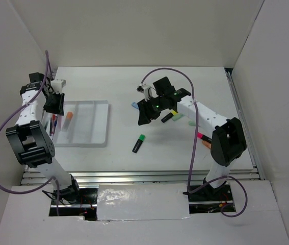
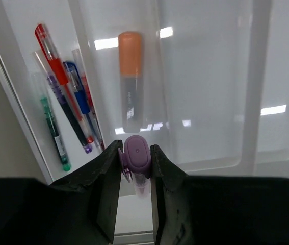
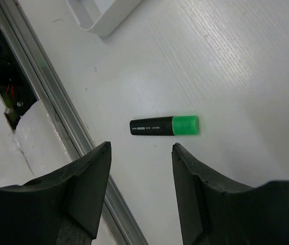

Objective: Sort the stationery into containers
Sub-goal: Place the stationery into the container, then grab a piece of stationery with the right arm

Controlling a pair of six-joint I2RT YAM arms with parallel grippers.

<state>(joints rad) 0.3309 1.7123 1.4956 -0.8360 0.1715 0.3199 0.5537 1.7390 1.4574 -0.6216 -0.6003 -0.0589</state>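
My left gripper (image 2: pixel 135 168) is shut on a purple-capped highlighter (image 2: pixel 136 154), held over the left side of the white divided tray (image 2: pixel 210 158). In the tray, an orange-capped highlighter (image 2: pixel 132 81) lies in one compartment and several thin pens (image 2: pixel 65 97) in the compartment to its left. In the top view the left gripper (image 1: pixel 54 104) hangs at the tray's (image 1: pixel 96 138) left side. My right gripper (image 3: pixel 141 153) is open and empty above the table, with a black highlighter with a green cap (image 3: pixel 164 125) lying just beyond its fingertips. In the top view that gripper (image 1: pixel 147 115) is on the far side of the green highlighter (image 1: pixel 138 143).
More stationery lies on the table by the right arm: a yellow-capped highlighter (image 1: pixel 168 117), a mint one (image 1: pixel 191 123), a pink one (image 1: pixel 201 136) and a blue one (image 1: pixel 134 105). An aluminium rail (image 3: pixel 57 102) runs along the near table edge. White walls enclose the table.
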